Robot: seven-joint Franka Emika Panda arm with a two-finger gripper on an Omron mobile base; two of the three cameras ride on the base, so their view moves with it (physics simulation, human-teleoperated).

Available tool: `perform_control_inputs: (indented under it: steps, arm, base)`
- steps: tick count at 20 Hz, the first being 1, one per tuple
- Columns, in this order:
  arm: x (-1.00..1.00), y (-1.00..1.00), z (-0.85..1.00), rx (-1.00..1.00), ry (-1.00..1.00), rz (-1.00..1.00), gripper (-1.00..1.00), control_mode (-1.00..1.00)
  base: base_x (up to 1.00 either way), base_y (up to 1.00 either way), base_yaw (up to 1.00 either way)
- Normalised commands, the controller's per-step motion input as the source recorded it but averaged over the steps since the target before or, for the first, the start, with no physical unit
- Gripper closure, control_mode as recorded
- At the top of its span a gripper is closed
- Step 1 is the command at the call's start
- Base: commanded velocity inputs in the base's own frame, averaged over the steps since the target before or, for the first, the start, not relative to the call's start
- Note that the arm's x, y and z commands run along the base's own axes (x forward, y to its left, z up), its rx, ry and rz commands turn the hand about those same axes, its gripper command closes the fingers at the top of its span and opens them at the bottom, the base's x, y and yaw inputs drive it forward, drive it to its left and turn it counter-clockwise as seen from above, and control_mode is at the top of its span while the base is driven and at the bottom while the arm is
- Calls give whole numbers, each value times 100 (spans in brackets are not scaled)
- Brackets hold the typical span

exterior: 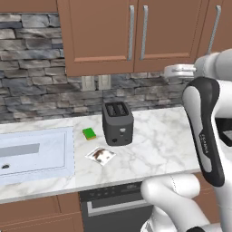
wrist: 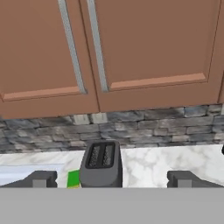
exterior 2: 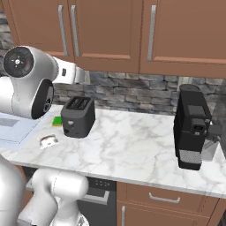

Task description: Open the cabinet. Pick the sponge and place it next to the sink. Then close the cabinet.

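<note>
Pincer (wrist: 111,179) in the hand view stands wide open with nothing between its two dark tips, which rise at the bottom either side of the toaster (wrist: 100,164). Above it the cabinet (wrist: 109,52) shows both doors shut, their two silver bar handles (wrist: 72,48) side by side at the seam. A light-green sponge (wrist: 73,178) peeks out just left of the toaster, and the pale sink (wrist: 26,173) lies further left.

From the left base view, the cabinet (exterior: 131,36) hangs closed over the stone backsplash (exterior: 31,86). On the marble worktop (exterior: 158,140) the toaster (exterior: 118,123) stands with the light-green sponge (exterior: 89,133) just beside it, and a small packet (exterior: 100,155) lies nearer the front edge. The sink (exterior: 36,156) is set in at the left.

From the right base view, the cabinet (exterior 2: 101,31) is again shut. The toaster (exterior 2: 78,117), light-green sponge (exterior 2: 57,121) and packet (exterior 2: 48,141) sit left, and a black coffee machine (exterior 2: 192,128) stands well apart to the right. The light-green sponge can be seen beside the toaster.
</note>
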Motion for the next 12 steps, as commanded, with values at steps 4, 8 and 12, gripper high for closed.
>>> perform_control_inputs:
  steps: [4,8,12]
  arm:
    - [0,10,18,-7,1,0,-100,-100]
    - [6,14,0,-11,2,-1,-100,-100]
    - [18,15,0,-7,0,-6,-100,-100]
  base:
    - [0,0,0]
    - [0,0,0]
    - [0,0,0]
